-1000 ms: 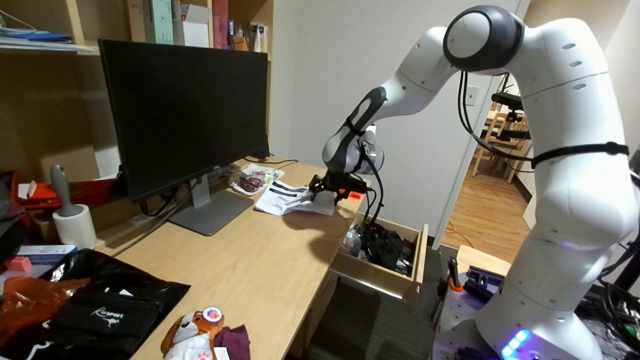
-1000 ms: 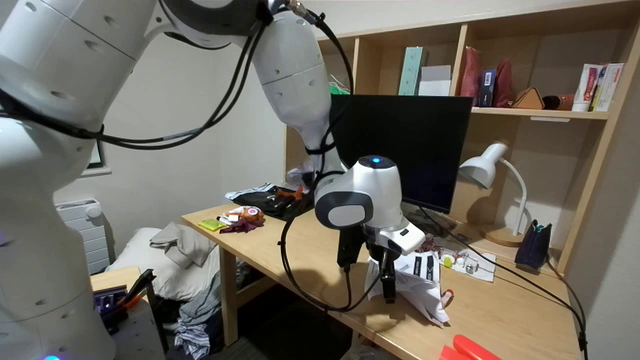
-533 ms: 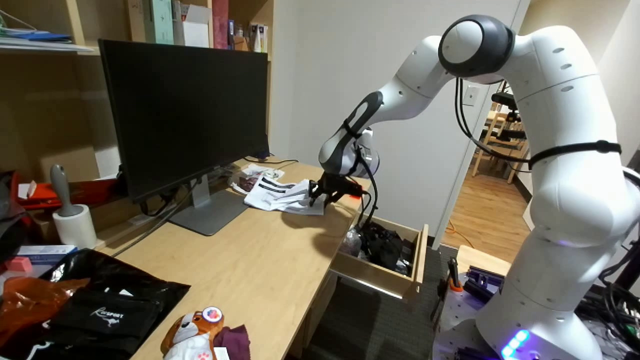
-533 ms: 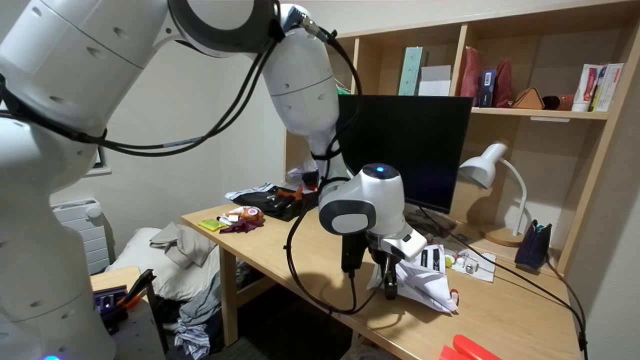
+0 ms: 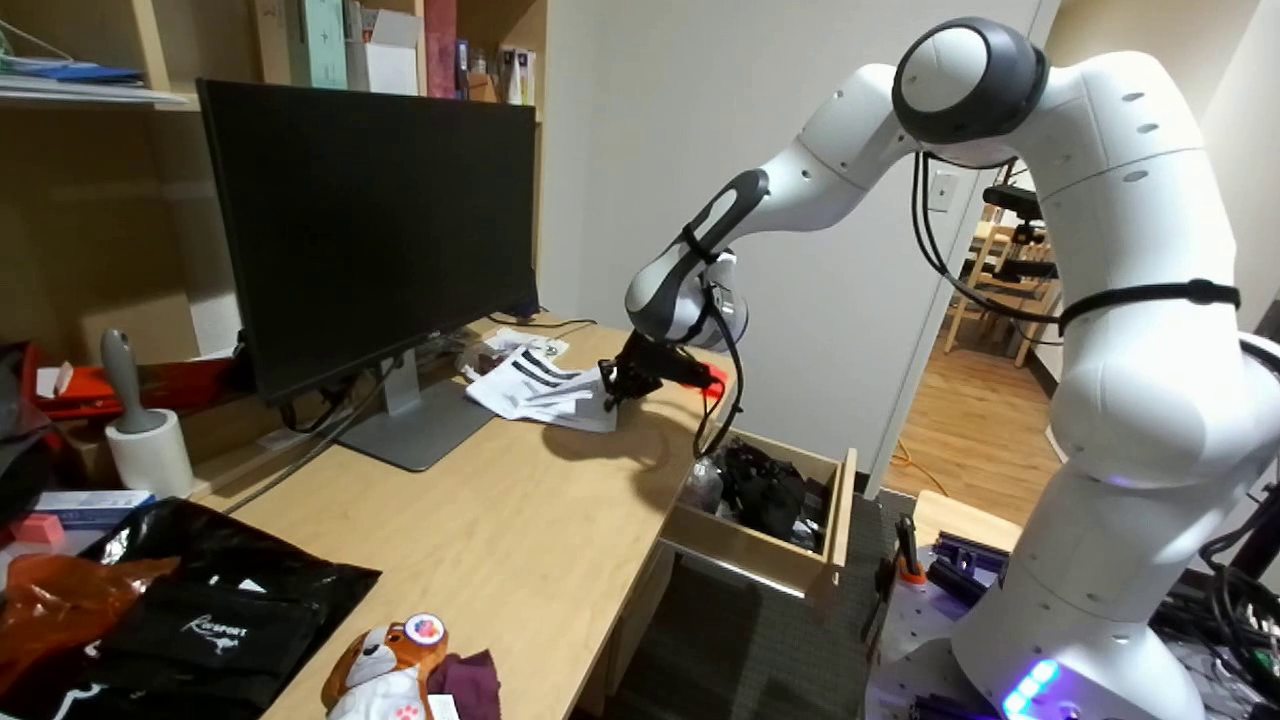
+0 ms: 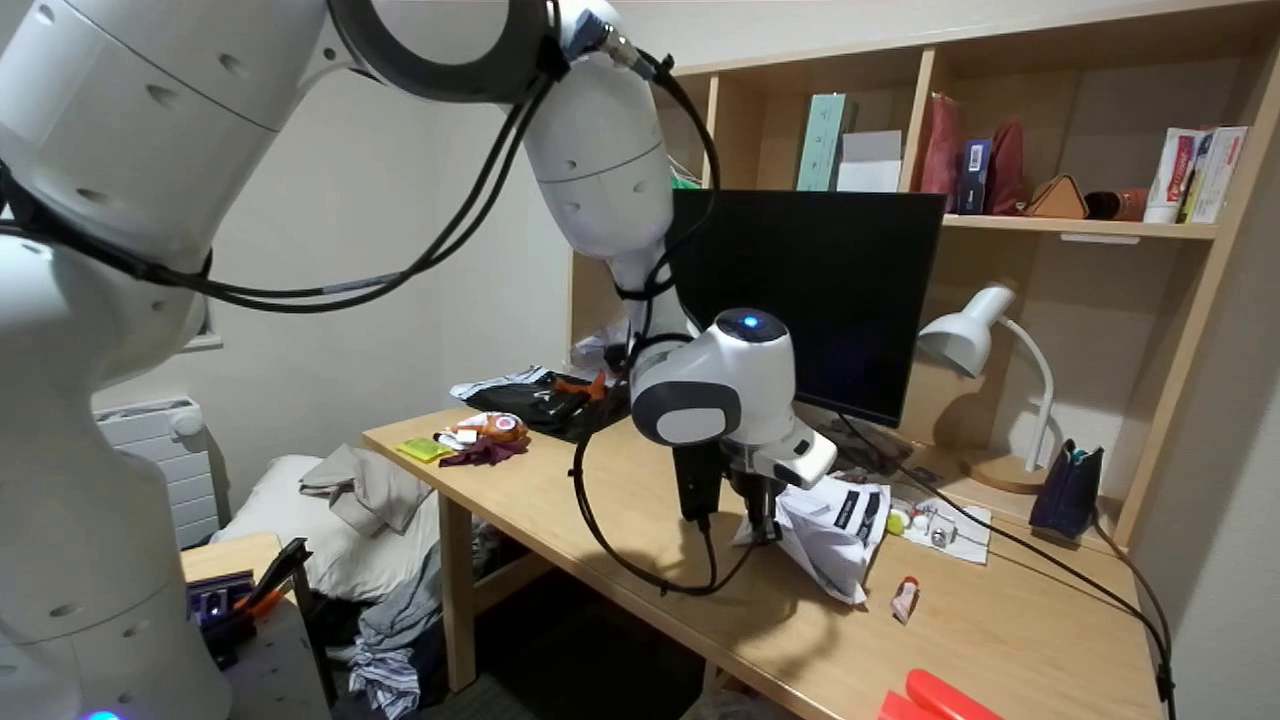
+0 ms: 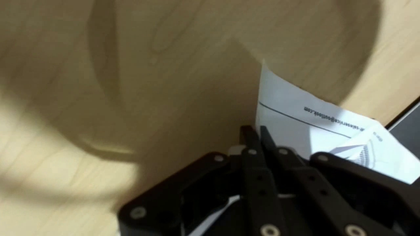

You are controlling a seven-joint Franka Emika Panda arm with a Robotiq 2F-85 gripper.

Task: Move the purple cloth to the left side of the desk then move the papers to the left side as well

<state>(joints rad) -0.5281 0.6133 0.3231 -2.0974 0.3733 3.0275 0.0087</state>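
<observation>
Here, claw (image 7: pixel 256 129) pinches papers (image 6: pixel 832 530); monitor base (image 5: pixel 428 425) just beside; small red-tipped item (image 6: pixel 905 600) near.

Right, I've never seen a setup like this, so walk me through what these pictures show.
The big white machine is a robot arm; the black gripper at its end works like a thumb and finger. Two pictures come from cameras standing outside the robot, looking at the same desk from different places. The close-up comes from a camera on the arm's wrist, looking down past the gripper. A large black monitor stands on the desk. Toward one end lies a black plastic bag, with a purple cloth next to a dog-shaped item nearby. Some printed white papers are toward the opposite end. The gripper is shut on those: the wrist view shows one edge caught in its grip.
</observation>
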